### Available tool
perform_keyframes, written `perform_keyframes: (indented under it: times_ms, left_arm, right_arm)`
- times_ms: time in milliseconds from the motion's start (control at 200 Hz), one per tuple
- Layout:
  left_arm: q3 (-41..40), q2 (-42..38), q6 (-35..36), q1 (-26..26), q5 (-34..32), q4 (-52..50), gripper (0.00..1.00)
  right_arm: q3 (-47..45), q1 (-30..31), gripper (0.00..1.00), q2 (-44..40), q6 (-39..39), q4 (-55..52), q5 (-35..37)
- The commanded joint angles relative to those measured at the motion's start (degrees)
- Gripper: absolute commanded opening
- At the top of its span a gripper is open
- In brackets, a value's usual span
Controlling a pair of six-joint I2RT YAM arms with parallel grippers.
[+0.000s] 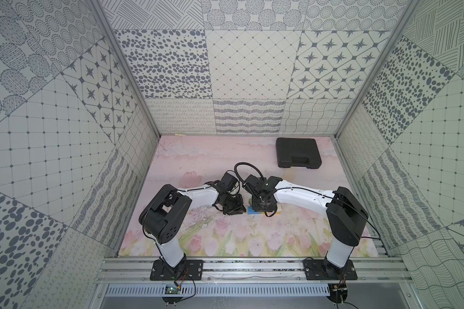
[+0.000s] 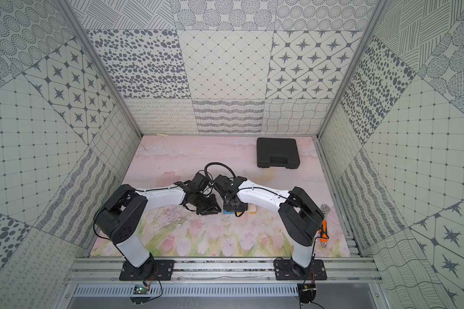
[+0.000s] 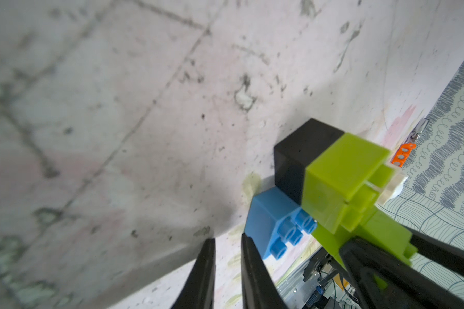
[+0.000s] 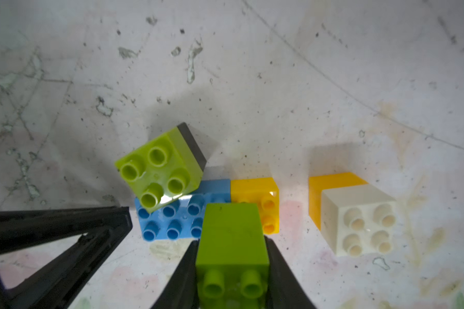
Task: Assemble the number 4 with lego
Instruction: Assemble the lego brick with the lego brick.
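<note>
1. The right jaws are clenched on a lime green studded plastic brick (image 4: 232, 230), pinching its two smooth side walls, studs facing back toward the wrist
2. Just beyond their tips lies the part-built number 4 (image 4: 217, 192): a long blue studded plastic brick (image 4: 169, 219) flat on the pale scuffed tabletop (image 4: 279, 80), a yellow plastic brick (image 4: 252, 191) touching its end, and a green-on-black brick pair (image 4: 156, 171) standing on the tabletop at an angle against the blue brick's side
3. A white-on-yellow brick pair (image 4: 356, 219) lies apart, off to one side of the right jaws
4. The left jaws stand slightly parted and empty, just beside the blue brick
5. These bricks look light, rigid and slick; the flat walls are probably the place to grip, and a crooked press may skate off
</note>
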Motion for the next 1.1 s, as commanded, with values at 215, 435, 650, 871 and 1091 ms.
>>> perform_keyframes:
  times_ms: [215, 435, 650, 871, 1091]
  left_arm:
    - [0.5, 1.3, -0.4, 0.3, -6.4, -5.9, 0.22]
    - [0.4, 1.3, -0.2, 0.3, -6.6, -6.2, 0.22]
    - [0.3, 1.8, -0.8, 0.3, -6.5, -5.2, 0.22]
    - [0.0, 1.2, -1.6, 0.3, -6.0, -4.5, 0.22]
    - [0.0, 1.0, -1.3, 0.3, -5.9, -5.0, 0.22]
  right_arm:
    - [-0.6, -3.3, 0.21, 7.4, -7.4, -1.0, -2.6]
    - [0.9, -3.2, 0.2, 10.0, -10.5, -2.1, -4.6]
    - [1.2, -0.8, 0.19, 13.2, -8.6, -8.1, -3.9]
    - [2.5, 0.1, 0.18, 13.2, -8.0, -9.8, -2.2]
    - [4.2, -1.2, 0.31, 5.1, -7.1, -10.5, 0.0]
